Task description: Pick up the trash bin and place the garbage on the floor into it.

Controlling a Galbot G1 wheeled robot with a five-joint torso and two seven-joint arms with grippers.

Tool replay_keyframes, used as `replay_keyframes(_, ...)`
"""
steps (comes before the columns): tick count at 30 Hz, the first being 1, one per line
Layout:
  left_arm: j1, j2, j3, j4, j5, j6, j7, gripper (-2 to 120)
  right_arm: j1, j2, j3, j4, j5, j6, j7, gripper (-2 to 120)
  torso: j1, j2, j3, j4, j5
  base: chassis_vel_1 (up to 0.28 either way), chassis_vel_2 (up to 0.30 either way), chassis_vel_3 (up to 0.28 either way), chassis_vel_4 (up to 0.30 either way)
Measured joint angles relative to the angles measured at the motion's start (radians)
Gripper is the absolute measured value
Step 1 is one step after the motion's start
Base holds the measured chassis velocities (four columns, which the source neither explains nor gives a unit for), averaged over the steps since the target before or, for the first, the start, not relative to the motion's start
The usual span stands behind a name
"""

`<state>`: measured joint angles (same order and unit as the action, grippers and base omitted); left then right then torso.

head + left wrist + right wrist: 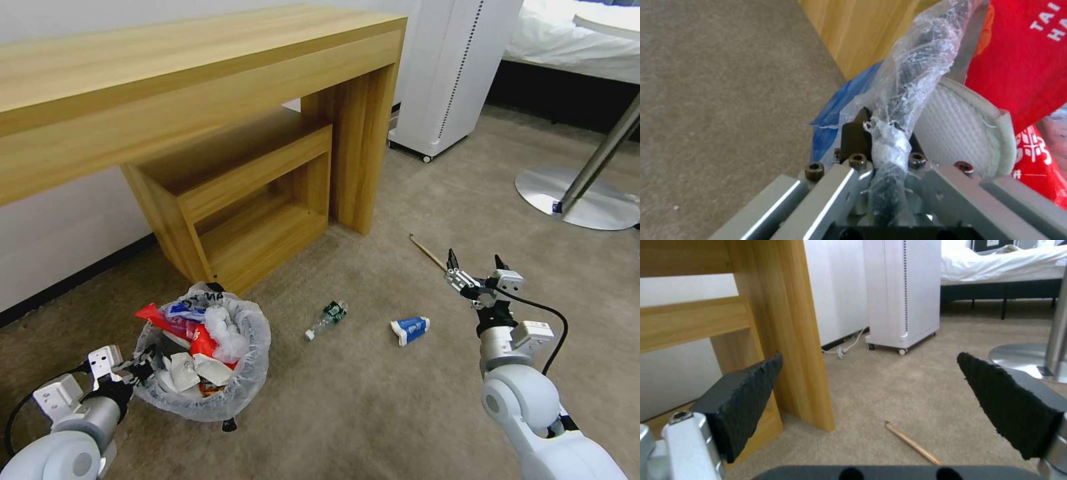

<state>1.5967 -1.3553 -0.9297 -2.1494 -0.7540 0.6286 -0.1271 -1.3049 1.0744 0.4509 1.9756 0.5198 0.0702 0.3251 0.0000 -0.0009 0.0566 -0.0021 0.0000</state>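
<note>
Beige carpet (373,393) spreads beneath both arms. Nearest, the left gripper (882,133) is clenched on the trash bin (250,387) rim, red bag (200,341) and white slipper (951,133) inside. The right gripper (477,265) gapes wide, best lowered squarely over the wooden stick (427,252); bottle (327,319) and carton (410,329) lie between.

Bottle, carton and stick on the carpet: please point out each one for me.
bottle (326,319): head view, on its middle, lying on the carpet.
carton (410,329): head view, on its blue side.
stick (912,443): right wrist view, on its shaft between the open claw's fingers.
</note>
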Motion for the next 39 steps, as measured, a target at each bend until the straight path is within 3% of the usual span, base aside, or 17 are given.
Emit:
replay_keyframes(18,0.094,0.083,0.032,-0.084,-0.041,0.058,0.024,1,0.023,-0.003,-0.024,-0.028,0.011,0.045,-0.046,100,0.0,0.0,0.0,0.0001,0.0,-0.02,0.022,0.021,-0.018)
replay_keyframes(39,0.074,0.08,0.047,-0.071,-0.047,0.065,0.016,1,0.021,0.006,-0.029,-0.036,0.009,0.013,-0.054,93,0.0,0.0,0.0,0.0,0.0,0.0,0.0,0.0,0.0)
